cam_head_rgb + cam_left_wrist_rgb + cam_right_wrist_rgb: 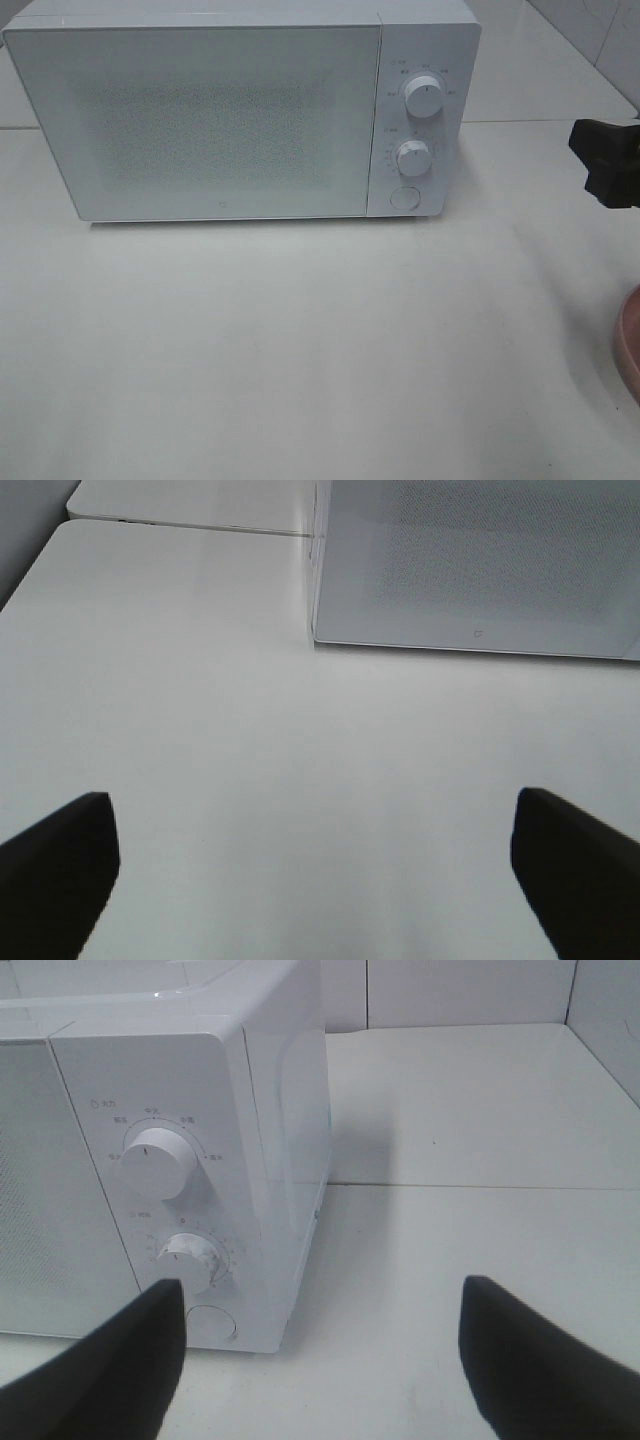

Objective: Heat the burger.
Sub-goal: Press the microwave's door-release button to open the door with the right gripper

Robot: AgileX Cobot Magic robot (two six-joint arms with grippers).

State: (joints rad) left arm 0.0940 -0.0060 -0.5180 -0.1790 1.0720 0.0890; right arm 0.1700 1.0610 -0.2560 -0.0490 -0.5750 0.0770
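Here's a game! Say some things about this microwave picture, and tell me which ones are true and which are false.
1. The microwave has its door shut. True.
2. The microwave has three knobs. False: there are two, the upper knob and the lower knob, with a round button below them.
3. A burger sits in front of the microwave. False: no burger shows in any view.
4. The right gripper has its fingers spread with nothing between them. True.
5. The left gripper holds a plate. False: it is open and empty.
6. A pink plate peeks in at the right edge of the high view. True.
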